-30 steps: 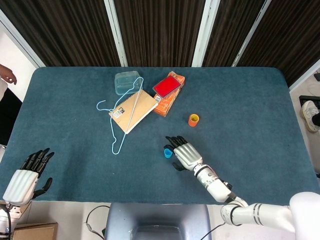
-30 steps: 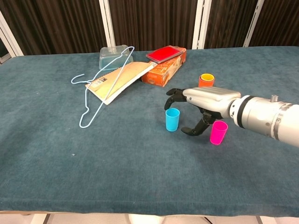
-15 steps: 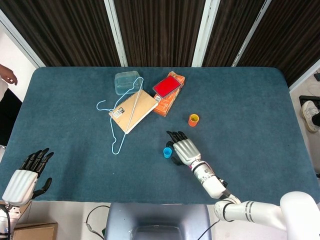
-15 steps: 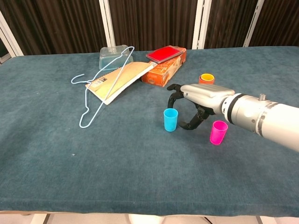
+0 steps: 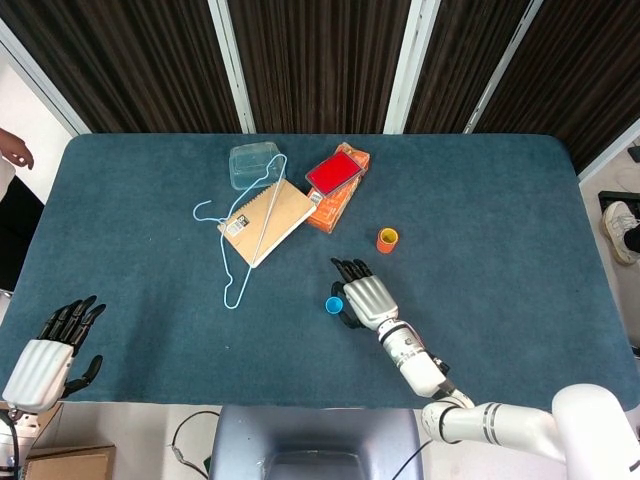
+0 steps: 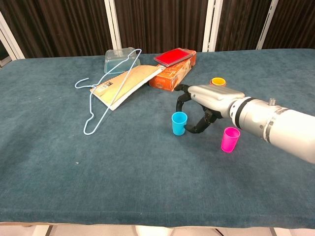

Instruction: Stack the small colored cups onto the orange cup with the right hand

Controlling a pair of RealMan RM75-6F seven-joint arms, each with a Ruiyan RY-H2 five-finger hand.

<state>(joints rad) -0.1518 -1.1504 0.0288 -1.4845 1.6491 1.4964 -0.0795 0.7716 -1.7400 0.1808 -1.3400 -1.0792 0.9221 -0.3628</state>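
Note:
The small blue cup stands upright near the middle of the table. My right hand curves around its right side, with fingers behind the cup and the thumb low beside it, close or just touching. The hand has not closed on the cup. A pink cup stands upright to the right of the hand; the head view hides it under the hand. The orange cup stands farther back, just beyond the hand. My left hand hovers off the table's near left corner, fingers apart and holding nothing.
A light blue wire hanger lies over a tan notebook at the back left of the cups. An orange box with a red lid and a clear plastic container sit behind them.
My right hand has moved forward and left, from between the blue and pink cups to right against the blue cup. The blue cup shifted slightly. The left hand stayed put.

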